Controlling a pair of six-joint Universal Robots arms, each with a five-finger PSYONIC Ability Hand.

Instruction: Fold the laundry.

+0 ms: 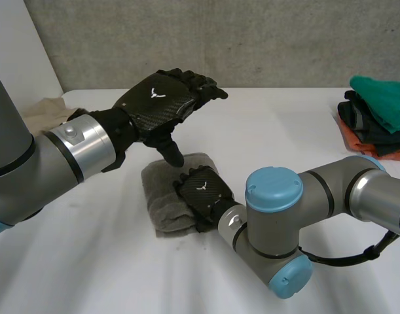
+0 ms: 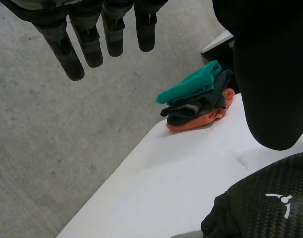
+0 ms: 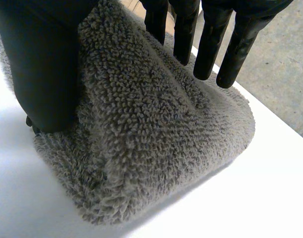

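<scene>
A folded grey towel [image 1: 162,203] lies in the middle of the white table [image 1: 285,131]. My right hand [image 1: 203,193] rests on top of it, open. In the right wrist view its thumb [image 3: 42,64] presses one side of the towel [image 3: 151,144] and its straight fingers [image 3: 211,44] touch the other side, with the pile bulging up between them. My left hand [image 1: 157,98] hovers above the towel's far end, open and holding nothing. Its fingers [image 2: 74,49] hang straight, and the back of the right hand [image 2: 270,203] shows below it.
A stack of folded clothes [image 1: 376,121], green on dark on orange, sits at the table's far right edge [image 2: 196,99]. A beige cloth [image 1: 46,111] lies at the far left behind my left arm. The right arm's wrist joint [image 1: 275,229] hangs over the near table.
</scene>
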